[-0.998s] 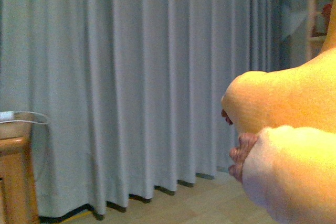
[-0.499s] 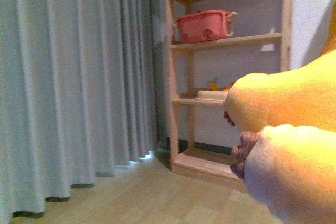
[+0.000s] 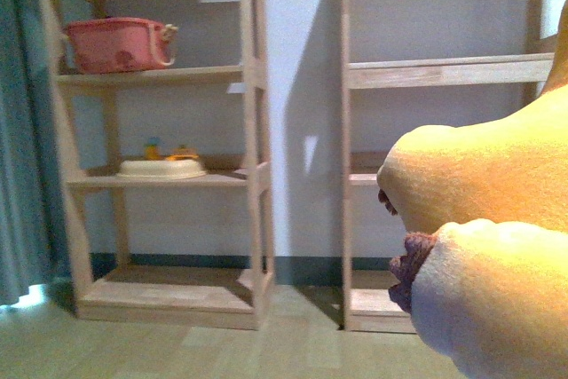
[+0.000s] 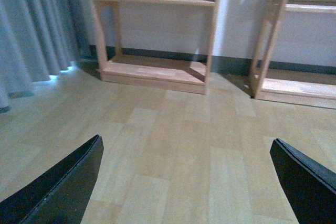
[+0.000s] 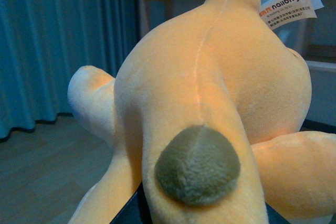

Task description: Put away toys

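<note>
Plush animal (image 3: 497, 219): you have one, soft and orange-yellow. It sits up off the floor (image 4: 184, 119), filling the right of the front view and pressed close to the right wrist camera. From the front you see two rounded, paler limbs stacked one over the other, each with brown stitching at its tip. The right wrist view shows its fuzzy back with one seam down the middle, one round olive-grey patch (image 5: 197, 166) and one pale printed tag (image 5: 289, 4).

Your right hand is closed on the plush, its dark fingers showing at the bottom of its view. Your left hand (image 4: 186, 141) has its two black fingers spread wide apart with nothing between them, over pale wood-plank flooring.

Ahead stand two light wooden shelf units (image 3: 253, 130), side by side and well apart from the plush. The left unit carries one pink plastic basket (image 3: 115, 44) and, a shelf lower, one cream oval tray (image 3: 160, 168). One pleated blue-grey curtain (image 3: 18, 130) hangs beside it.
</note>
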